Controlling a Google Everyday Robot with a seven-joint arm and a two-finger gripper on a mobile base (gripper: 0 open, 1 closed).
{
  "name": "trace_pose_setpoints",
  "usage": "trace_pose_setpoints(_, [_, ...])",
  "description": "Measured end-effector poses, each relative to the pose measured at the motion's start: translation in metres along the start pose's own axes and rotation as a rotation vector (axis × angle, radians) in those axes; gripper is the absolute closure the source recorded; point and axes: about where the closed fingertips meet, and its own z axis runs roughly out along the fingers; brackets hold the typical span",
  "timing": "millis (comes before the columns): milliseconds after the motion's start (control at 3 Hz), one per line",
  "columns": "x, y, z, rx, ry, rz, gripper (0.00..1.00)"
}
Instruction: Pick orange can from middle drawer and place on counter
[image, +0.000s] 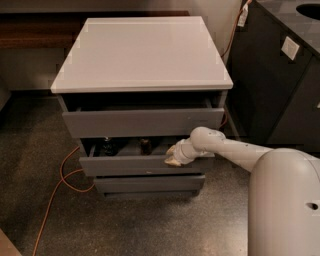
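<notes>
I look down on a grey cabinet topped by the white-grey counter (142, 50). The middle drawer (130, 165) stands open. Inside are the orange can (145, 146) and, apart from it, a dark can (107, 146). My gripper (173, 155) rests at the drawer's front edge, near the orange can.
</notes>
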Motion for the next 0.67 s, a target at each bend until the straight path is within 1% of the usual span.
trace_pose_setpoints(333, [0.000, 0.000, 0.000, 0.000, 0.000, 0.000, 0.13])
trace_pose_setpoints(667, [-0.021, 0.043, -0.001, -0.069, -0.055, 0.002, 0.00])
